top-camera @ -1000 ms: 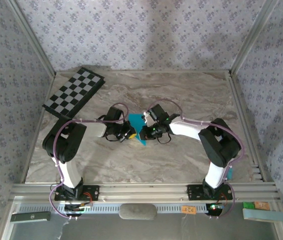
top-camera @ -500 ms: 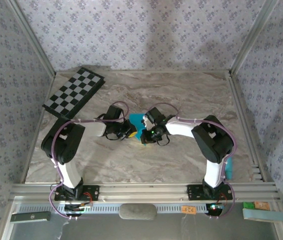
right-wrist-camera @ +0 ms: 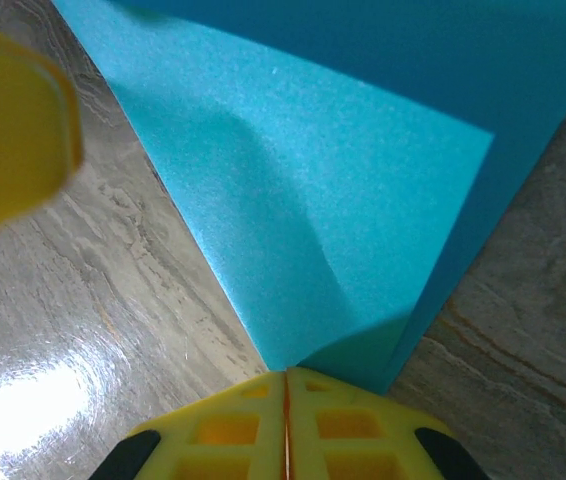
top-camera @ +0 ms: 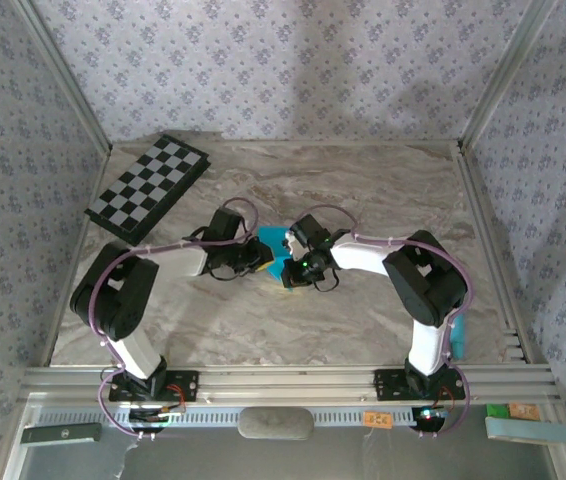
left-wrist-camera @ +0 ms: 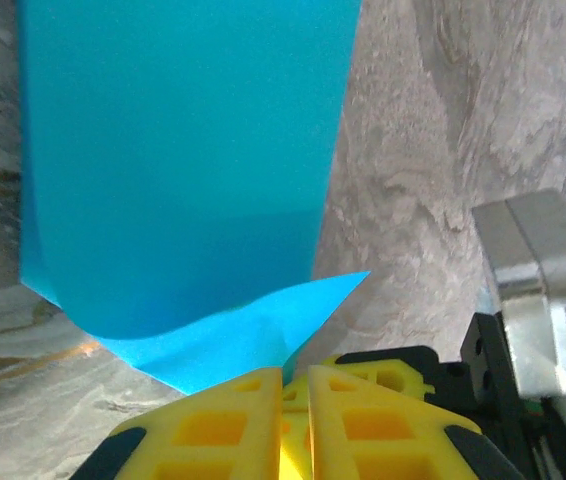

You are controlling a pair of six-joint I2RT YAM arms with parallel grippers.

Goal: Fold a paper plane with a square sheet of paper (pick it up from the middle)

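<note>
Marble tabletop (top-camera: pixel 383 190) beneath folded turquoise paper (left-wrist-camera: pixel 183 150)

From above, the sheet of paper (top-camera: pixel 274 240) is mostly covered by the left gripper (top-camera: pixel 260 263) and the right gripper (top-camera: pixel 287 273) meeting over it. Its outline and creases are too small to make out there, and so is how the jaws stand. In the left wrist view the sheet runs off the top edge and its near corner vanishes behind the yellow fingers (left-wrist-camera: pixel 223 420), themselves cut by the bottom edge. A grey metal part (left-wrist-camera: pixel 538 280) is cropped at the right. In the right wrist view the sheet leaves the top and right edges, and its tip is swallowed by closed jaws. A blurred yellow shape (right-wrist-camera: pixel 8 130) at the left edge cannot be identified.
</note>
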